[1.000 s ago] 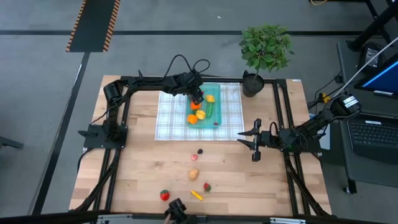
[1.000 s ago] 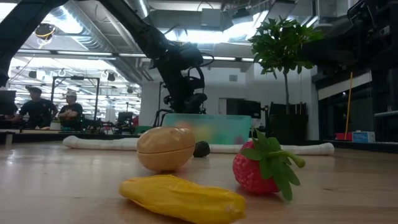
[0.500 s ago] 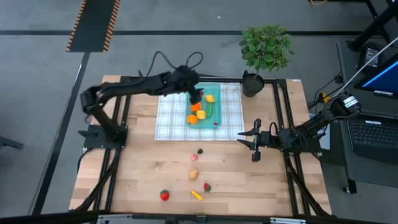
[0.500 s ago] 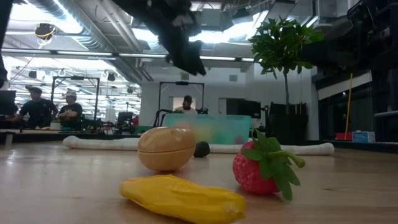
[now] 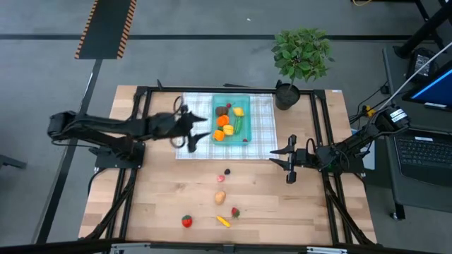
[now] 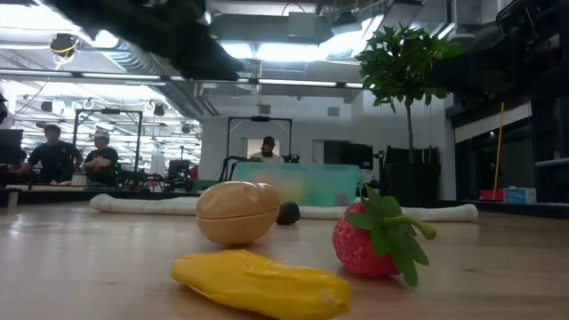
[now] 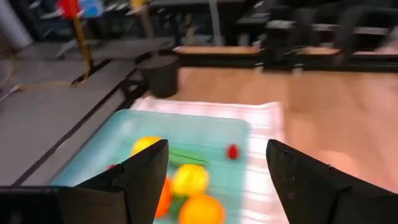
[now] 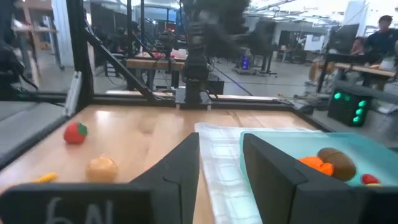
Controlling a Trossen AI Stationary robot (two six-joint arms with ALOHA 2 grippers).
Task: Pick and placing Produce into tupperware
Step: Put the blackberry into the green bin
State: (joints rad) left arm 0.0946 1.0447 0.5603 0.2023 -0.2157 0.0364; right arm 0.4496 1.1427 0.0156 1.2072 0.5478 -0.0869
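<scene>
High view: you are looking down on a pale wooden table (image 5: 155, 204). The translucent teal tupperware (image 5: 231, 101) is sitting on the checked cloth (image 5: 194, 137), toward twelve o'clock from the table's middle.
Produce in tub: an orange (image 5: 223, 121), a yellow lemon (image 5: 239, 111), a slim green cucumber (image 5: 239, 125) and a brown kiwi (image 5: 221, 111) are lying together inside it.
Produce loose: a tan potato (image 5: 220, 197), two strawberries (image 5: 186, 221) and a yellow piece (image 5: 224, 221) are resting on bare wood toward six o'clock, well apart from the tub.
Left gripper (image 5: 194, 128): it is hanging spread and empty over the cloth, at nine o'clock of the tub.
Right gripper (image 5: 280, 156): it is waiting near the cloth's four-o'clock corner, fingers parted with nothing between them.
Low view: you are seeing the smooth potato (image 6: 236, 212), a leafy strawberry (image 6: 378, 236) and the yellow piece (image 6: 262, 283) up close.
Left wrist view: the rounded tub (image 7: 205, 127) is lying ahead between the wide dark fingers (image 7: 140, 177).
Right wrist view: open wood is stretching between the tub (image 8: 367, 152) and the loose pieces.
</scene>
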